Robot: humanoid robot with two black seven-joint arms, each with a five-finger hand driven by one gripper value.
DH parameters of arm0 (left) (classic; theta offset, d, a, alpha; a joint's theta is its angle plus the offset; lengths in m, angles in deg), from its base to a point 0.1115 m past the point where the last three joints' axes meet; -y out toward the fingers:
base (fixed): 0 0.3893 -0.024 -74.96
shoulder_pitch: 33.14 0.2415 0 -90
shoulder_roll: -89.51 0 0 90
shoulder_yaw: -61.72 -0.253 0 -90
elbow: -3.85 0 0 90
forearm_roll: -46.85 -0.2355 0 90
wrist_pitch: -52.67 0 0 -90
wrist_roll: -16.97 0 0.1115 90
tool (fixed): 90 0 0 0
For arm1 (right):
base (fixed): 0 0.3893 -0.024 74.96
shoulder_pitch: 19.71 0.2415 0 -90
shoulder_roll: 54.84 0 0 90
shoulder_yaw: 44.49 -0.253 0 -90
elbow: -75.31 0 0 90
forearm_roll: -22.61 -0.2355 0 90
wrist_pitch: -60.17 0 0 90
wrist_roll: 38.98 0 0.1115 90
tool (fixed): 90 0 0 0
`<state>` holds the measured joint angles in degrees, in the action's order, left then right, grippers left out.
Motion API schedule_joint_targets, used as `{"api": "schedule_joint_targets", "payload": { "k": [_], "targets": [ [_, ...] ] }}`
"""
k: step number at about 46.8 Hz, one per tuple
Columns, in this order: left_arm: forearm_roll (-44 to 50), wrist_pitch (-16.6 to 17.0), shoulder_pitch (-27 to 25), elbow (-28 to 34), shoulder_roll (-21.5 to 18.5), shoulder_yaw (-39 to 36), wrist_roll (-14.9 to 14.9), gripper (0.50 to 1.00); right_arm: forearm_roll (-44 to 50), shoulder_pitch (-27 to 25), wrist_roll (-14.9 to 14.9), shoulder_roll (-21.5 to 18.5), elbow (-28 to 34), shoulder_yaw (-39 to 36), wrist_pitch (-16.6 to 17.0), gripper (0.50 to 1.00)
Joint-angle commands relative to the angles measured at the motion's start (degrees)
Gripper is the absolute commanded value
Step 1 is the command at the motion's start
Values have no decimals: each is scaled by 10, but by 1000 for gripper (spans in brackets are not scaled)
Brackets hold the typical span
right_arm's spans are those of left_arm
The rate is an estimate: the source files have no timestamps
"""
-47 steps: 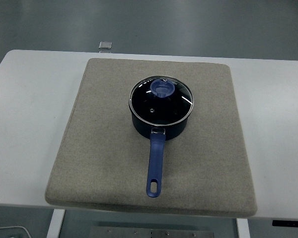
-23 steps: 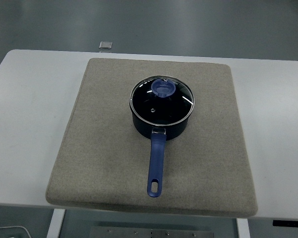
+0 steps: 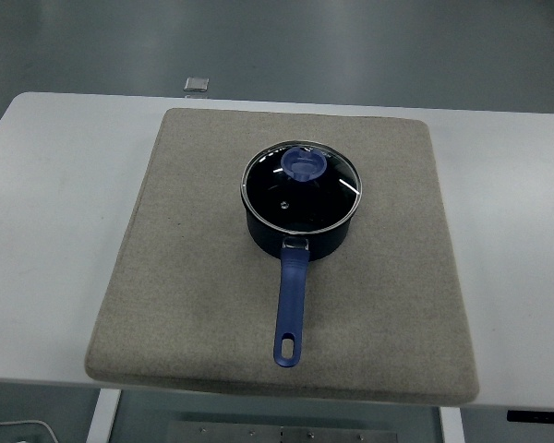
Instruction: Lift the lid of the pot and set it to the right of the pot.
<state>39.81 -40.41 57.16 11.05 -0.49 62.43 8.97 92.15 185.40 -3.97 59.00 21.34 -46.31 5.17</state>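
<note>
You're looking at a white table (image 3: 55,231) on a grey floor, with a beige mat (image 3: 203,277) covering most of its middle. The dark pot (image 3: 300,229) stands on the mat, a little beyond the mat's centre — its blue handle (image 3: 290,309) points back toward the near edge. The glass lid (image 3: 301,189) sits on the pot, its blue knob (image 3: 303,164) on top. Beyond the mat's far left corner, a small grey square (image 3: 197,84) lies on the floor. Neither robot hand is in view, so you can't judge the fingers.
</note>
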Motion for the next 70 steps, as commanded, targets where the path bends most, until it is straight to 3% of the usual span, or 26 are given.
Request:
{"api": "schedule_joint_targets", "payload": {
  "k": [1,16,34,55,70],
  "targets": [
    [0,0,1,0,0,0,0,1000,16,-22,0,-10,0,0,0,874],
    [0,0,0,0,0,0,0,1000,63,-95,0,-45,0,2,-66,870],
    [0,0,1,0,0,1,0,1000,116,-165,0,-56,1,3,-92,870],
    [0,0,1,0,0,0,0,1000,172,-235,0,-71,0,4,-149,868],
    [0,0,1,0,0,0,-1,1000,194,-255,0,-76,0,4,-165,866]
  ]
}}
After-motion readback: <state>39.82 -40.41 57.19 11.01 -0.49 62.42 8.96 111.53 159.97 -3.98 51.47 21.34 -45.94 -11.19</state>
